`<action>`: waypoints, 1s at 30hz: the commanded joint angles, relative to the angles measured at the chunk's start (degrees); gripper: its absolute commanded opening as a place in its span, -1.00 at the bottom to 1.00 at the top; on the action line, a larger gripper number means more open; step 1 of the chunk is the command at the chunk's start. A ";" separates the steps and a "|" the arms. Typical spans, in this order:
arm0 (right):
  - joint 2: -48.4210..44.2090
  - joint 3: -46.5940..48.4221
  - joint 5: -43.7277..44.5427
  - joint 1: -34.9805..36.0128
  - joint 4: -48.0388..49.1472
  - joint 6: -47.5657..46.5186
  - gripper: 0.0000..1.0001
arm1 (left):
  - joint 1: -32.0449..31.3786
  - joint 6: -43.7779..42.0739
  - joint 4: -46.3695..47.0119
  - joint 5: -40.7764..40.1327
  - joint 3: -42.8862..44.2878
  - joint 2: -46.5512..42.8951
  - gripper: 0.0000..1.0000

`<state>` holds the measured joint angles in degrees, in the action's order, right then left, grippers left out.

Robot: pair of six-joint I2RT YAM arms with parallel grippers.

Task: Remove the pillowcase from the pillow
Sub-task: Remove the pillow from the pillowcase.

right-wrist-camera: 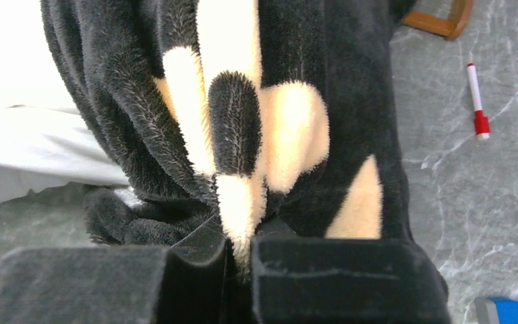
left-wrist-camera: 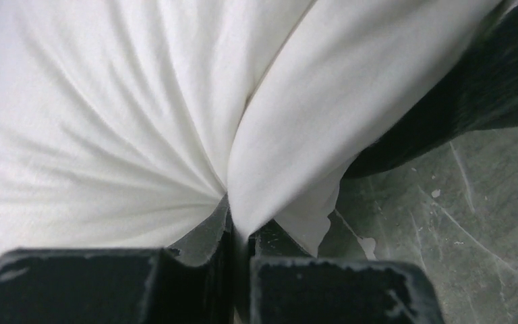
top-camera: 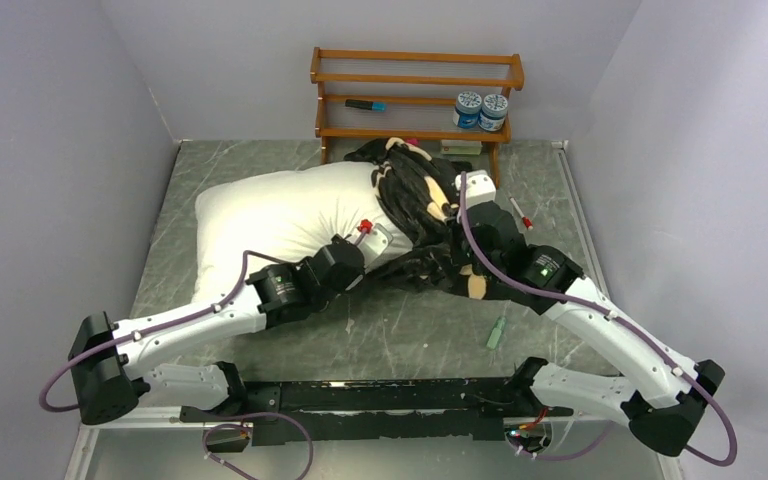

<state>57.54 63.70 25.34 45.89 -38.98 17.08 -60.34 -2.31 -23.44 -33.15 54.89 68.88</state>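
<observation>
Left wrist view: the left gripper (left-wrist-camera: 241, 233) is clamped on a pinched fold of the pillow (left-wrist-camera: 108, 121). White cloth fans out in creases from between the closed jaws. The pillowcase (left-wrist-camera: 472, 88) shows as a black mass at the pillow's right side, resting on the table (left-wrist-camera: 458, 229).

Right wrist view: the right gripper (right-wrist-camera: 239, 246) is clamped on a cream-and-black plush fold of the pillowcase. Bunched plush fills the space ahead of the fingers and hides most of the pillow; only a white strip shows at the left. Right of the pillow, beyond the plush, a marker (right-wrist-camera: 477, 101) with a red cap lies on the table, apart from the fabric. A blue-topped item (right-wrist-camera: 502, 312) sits at the lower right corner; its kind cannot be told.

Top external view: the pillow lies across the middle of the table. The pillowcase is bunched over the pillow's right end only, and the rest of the pillow is bare. The left arm crosses the pillow's near edge. The right arm lies over the right edge of the pillowcase and hides part of it.

- Behind the pillow's right end: a wooden rack (top-camera: 415, 95). Whether the plush touches it cannot be told.
- On the rack: two jars (top-camera: 481, 110) and a dark tool (top-camera: 365, 104) with a blue end.
- Nearer than the pillow, to its right: a small green item (top-camera: 497, 332) on the table.
</observation>
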 commanded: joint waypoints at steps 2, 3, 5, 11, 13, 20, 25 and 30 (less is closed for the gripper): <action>-3.75 5.27 10.52 -7.70 -0.59 -8.68 -1.00 | 6.56 -1.09 -12.87 -12.26 4.32 -3.62 -0.90; -3.41 5.82 11.09 -8.57 -0.99 -9.20 -1.00 | 7.42 -1.22 -13.66 -12.72 4.93 -3.68 -0.90; -2.46 7.30 12.58 -9.91 -2.08 -9.96 -1.00 | 9.22 -1.39 -15.13 -13.65 5.85 -3.89 -0.90; 1.21 12.90 14.99 -12.33 -7.21 -9.82 -1.00 | 13.41 -0.95 -18.96 -12.66 8.73 -4.64 -0.90; 1.05 13.47 11.97 -12.40 -6.49 -10.67 -1.00 | 13.45 -0.39 -19.43 -9.77 10.11 -5.28 -0.90; 2.45 15.79 -12.52 -12.40 -4.87 -13.48 -0.53 | 13.34 0.61 -17.37 10.93 16.33 -6.00 -0.90; 3.02 16.30 -21.35 -12.30 -4.45 -11.38 -0.26 | 13.32 5.37 -15.92 17.95 19.58 -2.48 -0.90; 3.37 18.91 -26.73 -12.27 -6.59 -11.85 0.03 | 13.36 8.94 -15.21 19.05 23.51 1.94 -0.90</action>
<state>61.52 78.37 3.70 33.93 -44.34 6.28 -47.27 1.43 -42.37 -15.77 71.92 69.34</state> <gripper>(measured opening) 0.483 0.087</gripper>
